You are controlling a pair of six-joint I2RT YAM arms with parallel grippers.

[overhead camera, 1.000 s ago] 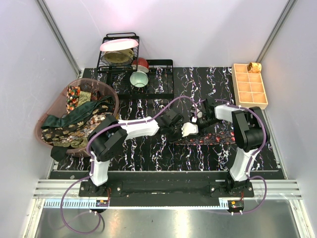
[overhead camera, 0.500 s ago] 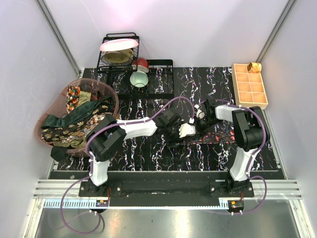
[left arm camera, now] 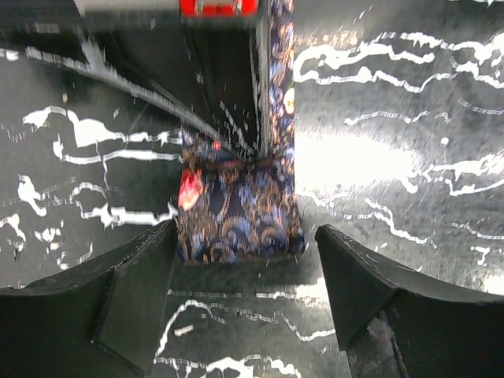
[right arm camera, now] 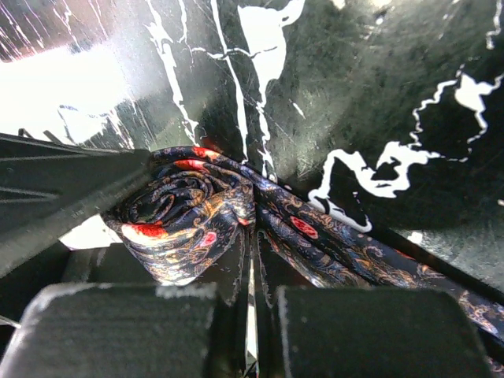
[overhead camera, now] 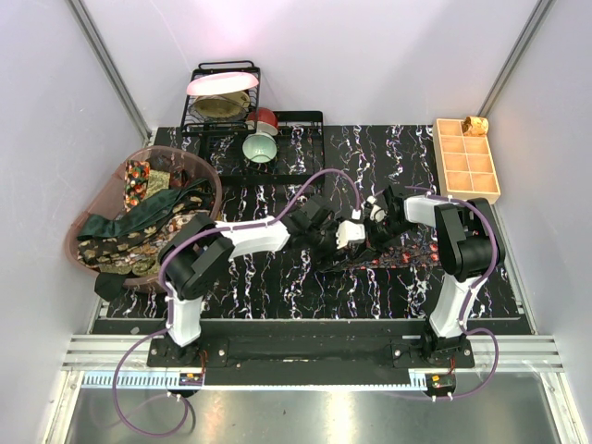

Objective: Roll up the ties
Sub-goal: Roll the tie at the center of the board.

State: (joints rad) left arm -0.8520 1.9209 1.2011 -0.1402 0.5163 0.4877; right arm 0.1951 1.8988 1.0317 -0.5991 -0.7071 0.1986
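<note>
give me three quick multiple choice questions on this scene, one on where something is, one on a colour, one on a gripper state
1. Where is the tan compartment tray?
A) in the pink basket
B) at the far right corner of the mat
C) between the arm bases

2. What colour are the bright spots on the dark tie lying on the mat?
A) red
B) green
C) white

3. How is the left gripper?
A) shut on the tie
B) shut on a bowl
C) open, one finger on each side of the tie's folded end

Answers:
1 B, the top view shows the tray at the mat's far right corner.
2 A, both wrist views show red spots on the dark fabric.
3 C, the left wrist view shows the fingers wide apart with the tie's end between them.
</note>
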